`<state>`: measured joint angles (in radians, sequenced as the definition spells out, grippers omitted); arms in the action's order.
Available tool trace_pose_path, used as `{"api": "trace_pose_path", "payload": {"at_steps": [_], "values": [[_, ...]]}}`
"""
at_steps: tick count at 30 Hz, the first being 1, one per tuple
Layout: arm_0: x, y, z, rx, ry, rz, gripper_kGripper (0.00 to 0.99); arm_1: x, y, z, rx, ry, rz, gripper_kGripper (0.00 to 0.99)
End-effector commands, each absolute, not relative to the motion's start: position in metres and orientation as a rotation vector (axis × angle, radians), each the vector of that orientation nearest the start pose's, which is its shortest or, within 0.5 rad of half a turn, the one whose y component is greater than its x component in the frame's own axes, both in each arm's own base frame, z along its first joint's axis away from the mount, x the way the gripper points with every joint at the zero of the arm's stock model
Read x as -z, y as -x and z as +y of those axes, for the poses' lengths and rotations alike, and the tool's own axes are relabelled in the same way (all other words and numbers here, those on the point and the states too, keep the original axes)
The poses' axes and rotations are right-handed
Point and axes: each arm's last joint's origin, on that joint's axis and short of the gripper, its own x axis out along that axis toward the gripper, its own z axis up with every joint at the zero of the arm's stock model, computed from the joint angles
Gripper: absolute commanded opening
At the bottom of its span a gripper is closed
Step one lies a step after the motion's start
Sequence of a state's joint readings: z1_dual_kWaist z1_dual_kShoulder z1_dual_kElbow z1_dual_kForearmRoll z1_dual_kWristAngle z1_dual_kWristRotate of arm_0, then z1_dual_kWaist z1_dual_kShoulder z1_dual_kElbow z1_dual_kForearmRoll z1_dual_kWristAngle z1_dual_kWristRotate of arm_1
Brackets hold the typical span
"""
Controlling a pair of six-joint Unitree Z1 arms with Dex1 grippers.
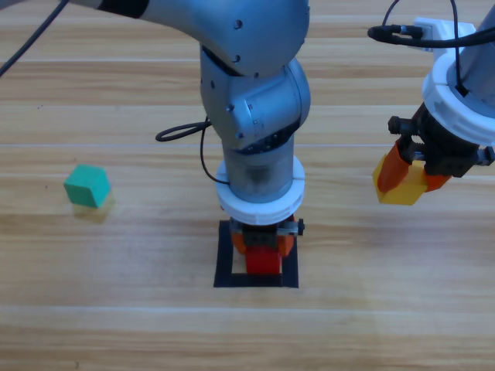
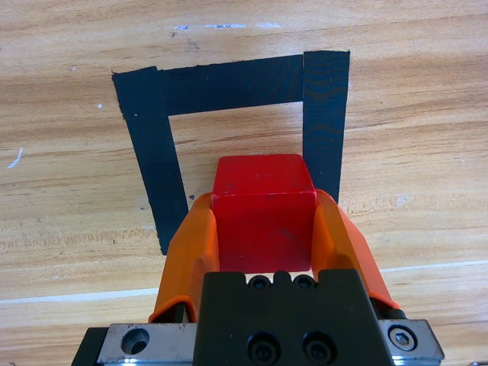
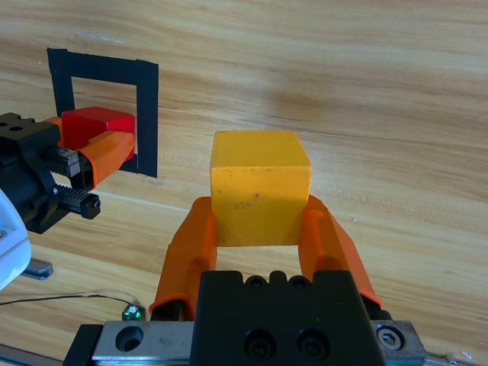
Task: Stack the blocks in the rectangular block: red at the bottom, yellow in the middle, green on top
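Observation:
My left gripper [image 1: 263,249] is down over the rectangular block [image 1: 225,255], the black tape outline [image 2: 156,149], and it is shut on the red cube [image 2: 263,221], which sits inside the outline's near part [image 1: 263,261]. At the right, my right gripper [image 1: 411,179] hangs above the table, shut on the yellow cube [image 3: 259,191], also [image 1: 402,185]. The right wrist view shows the red cube [image 3: 95,126] and the tape outline [image 3: 149,114] off to its left. The teal-green cube [image 1: 87,185] rests alone on the table at the far left.
The left arm's grey body [image 1: 255,100] stands over the table's middle and hides the outline's far side from above. A black cable [image 1: 182,133] loops beside it. Bare wood lies between the outline and the green cube.

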<state>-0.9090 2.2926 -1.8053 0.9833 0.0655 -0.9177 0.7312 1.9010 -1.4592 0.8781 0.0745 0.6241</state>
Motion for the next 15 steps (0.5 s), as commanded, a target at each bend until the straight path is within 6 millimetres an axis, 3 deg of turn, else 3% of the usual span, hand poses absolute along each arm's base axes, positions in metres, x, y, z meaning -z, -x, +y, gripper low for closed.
{"api": "trace_pose_path", "payload": {"at_steps": [1,10,13,15], "values": [[-0.1507,-0.2806,-0.3683,-0.024,-0.053,1.510,0.000,-0.2592,-0.2692,0.2613,-0.256,-0.020,1.442,0.014],[-0.1475,-0.2833,-0.3647,-0.028,-0.057,1.512,0.003,-0.2592,-0.2692,0.2613,-0.260,-0.016,1.441,0.014],[-0.1458,-0.2830,-0.3643,-0.027,-0.056,1.511,0.058,-0.2591,-0.2691,0.2612,-0.260,-0.014,1.442,0.014],[-0.1437,-0.2833,-0.3648,-0.028,-0.057,1.513,0.146,-0.2591,-0.2691,0.2612,-0.260,-0.014,1.442,0.014]]}}
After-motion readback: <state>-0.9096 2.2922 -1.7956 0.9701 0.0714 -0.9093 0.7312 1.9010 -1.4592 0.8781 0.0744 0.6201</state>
